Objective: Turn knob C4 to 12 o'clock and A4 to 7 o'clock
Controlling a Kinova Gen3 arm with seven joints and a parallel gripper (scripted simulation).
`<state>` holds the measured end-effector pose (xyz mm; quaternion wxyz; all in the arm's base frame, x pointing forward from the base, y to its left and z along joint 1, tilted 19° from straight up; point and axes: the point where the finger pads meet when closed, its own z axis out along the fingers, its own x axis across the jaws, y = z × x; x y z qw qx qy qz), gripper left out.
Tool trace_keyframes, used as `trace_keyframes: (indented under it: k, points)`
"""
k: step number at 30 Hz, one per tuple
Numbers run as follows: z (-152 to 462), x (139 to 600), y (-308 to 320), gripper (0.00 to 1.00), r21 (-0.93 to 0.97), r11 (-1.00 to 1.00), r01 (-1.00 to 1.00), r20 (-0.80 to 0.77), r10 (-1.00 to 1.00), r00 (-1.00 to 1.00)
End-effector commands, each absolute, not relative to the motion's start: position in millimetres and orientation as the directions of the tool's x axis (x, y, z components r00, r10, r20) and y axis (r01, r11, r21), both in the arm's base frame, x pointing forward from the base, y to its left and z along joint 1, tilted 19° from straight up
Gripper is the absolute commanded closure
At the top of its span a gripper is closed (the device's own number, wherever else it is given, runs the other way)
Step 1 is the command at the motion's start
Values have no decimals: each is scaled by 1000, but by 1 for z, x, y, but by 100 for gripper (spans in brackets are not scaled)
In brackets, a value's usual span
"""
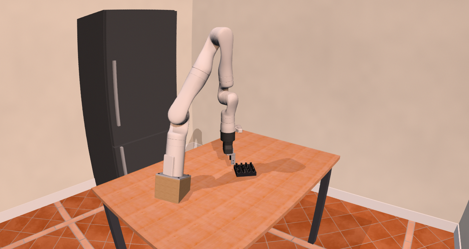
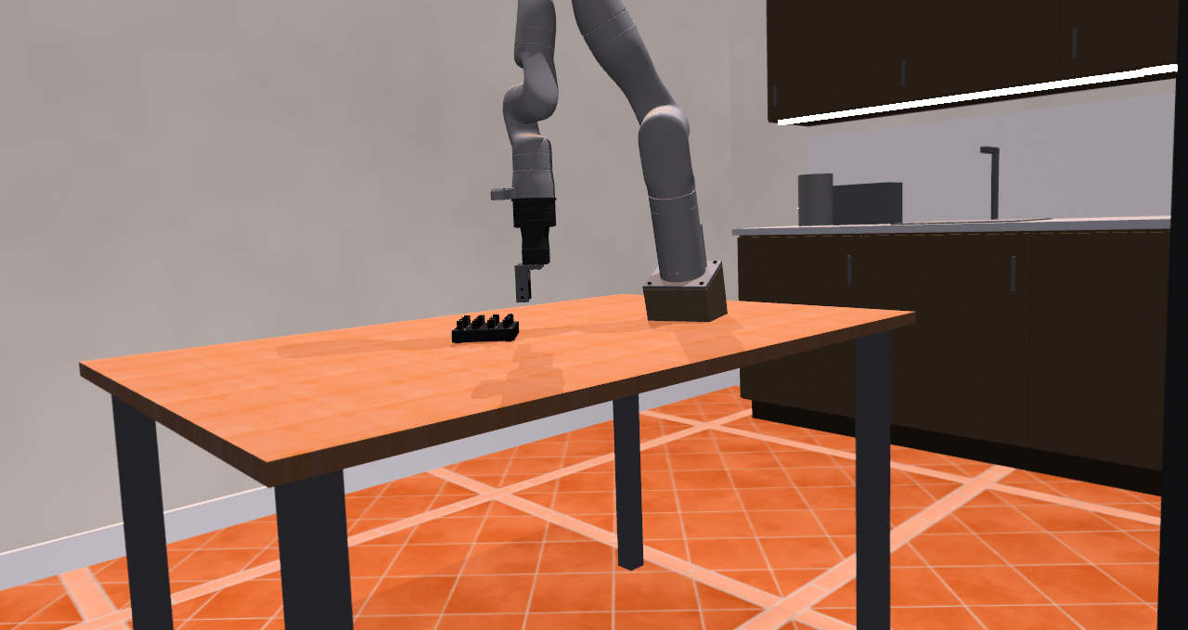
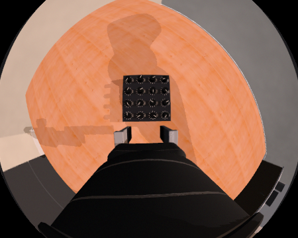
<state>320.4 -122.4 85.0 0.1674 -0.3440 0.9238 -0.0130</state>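
The knob box (image 1: 245,169) is a small black block with a square grid of black knobs, standing flat on the wooden table. It also shows in the exterior view (image 2: 485,327) and in the wrist view (image 3: 146,98). My gripper (image 1: 232,159) points straight down and hangs a little above the table, just off the box's edge nearest the arm base. Its fingers stand wide open and empty; both tips show in the wrist view (image 3: 146,136), below the nearest row of knobs. In the exterior view the gripper (image 2: 522,283) is above and right of the box. Knob names and lines are too small to read.
The arm's base block (image 1: 172,187) stands on the table near its front left edge. A dark fridge (image 1: 128,90) stands behind the table, and dark kitchen cabinets (image 2: 955,335) stand beyond the table's other side.
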Motion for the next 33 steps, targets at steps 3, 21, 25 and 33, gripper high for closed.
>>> trace_keyframes:
  k: [3,21,25,33]
  points:
    - [85,313,-114,0,-141,758,-637,-296,-646,-703]
    - [83,303,-102,0,-141,758,-637,-296,-646,-703]
    - [83,303,-102,0,-141,758,-637,-296,-646,-703]
    - [83,303,-102,0,-141,758,-637,-296,-646,-703]
